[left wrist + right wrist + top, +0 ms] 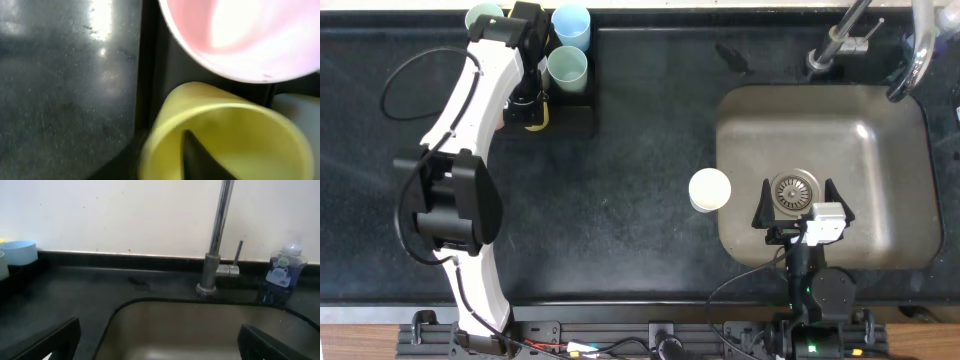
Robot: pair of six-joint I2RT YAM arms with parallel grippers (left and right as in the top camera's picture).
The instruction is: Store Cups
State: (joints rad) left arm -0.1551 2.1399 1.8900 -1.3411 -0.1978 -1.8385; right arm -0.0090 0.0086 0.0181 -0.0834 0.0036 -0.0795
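Observation:
A yellow cup sits tilted at the black rack at the back left of the counter. My left gripper is partly open at its rim, one finger inside the cup. A pink cup lies close beside it. In the top view the left gripper is at the rack's left end by the yellow cup. Blue and mint cups stand in the rack. A cream cup stands on the counter at the sink's left edge. My right gripper hangs open over the sink.
The steel sink takes up the right side, with a faucet and a soap bottle behind it. Another mint cup stands left of the left arm. Dark counter lies between rack and sink.

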